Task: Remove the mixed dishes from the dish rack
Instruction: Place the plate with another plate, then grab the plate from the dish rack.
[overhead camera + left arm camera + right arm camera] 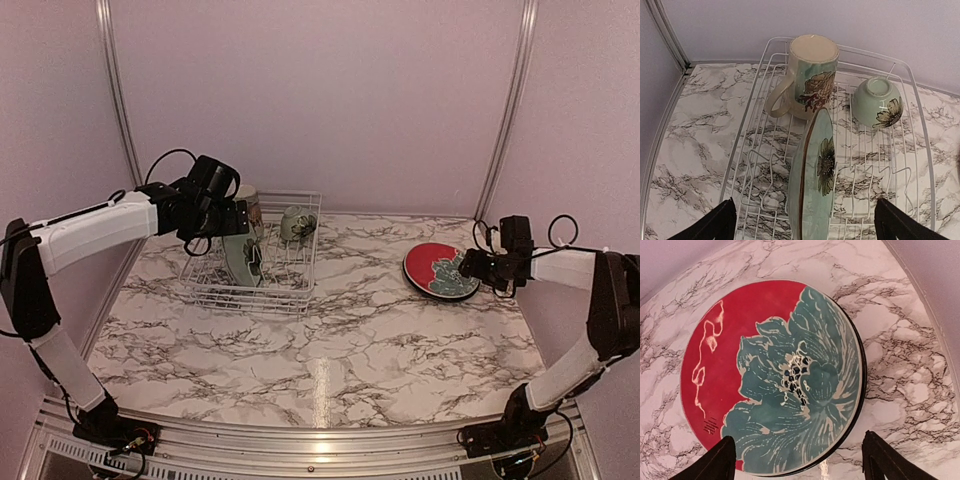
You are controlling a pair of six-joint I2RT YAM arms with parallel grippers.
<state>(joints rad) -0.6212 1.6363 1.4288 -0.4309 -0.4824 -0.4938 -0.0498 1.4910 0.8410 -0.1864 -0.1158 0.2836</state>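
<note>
The white wire dish rack (285,297) stands at the back left. In it a pale green plate (816,186) with a flower mark stands on edge between tines. A cream floral mug (807,75) sits upside down at the rack's far side. A small pale green bowl (877,102) lies tipped at its far right. My left gripper (805,227) is open, its fingers wide on either side of the green plate's top edge, above it (232,228). My right gripper (800,465) is open over the near rim of a red plate with a teal flower (770,375), which lies flat on the table (440,270). No cream plate shows.
The marble table (330,370) stretches in front of the rack. The lilac back wall and metal corner posts (118,100) stand close behind the rack. The table's right edge runs just past the red plate (940,340).
</note>
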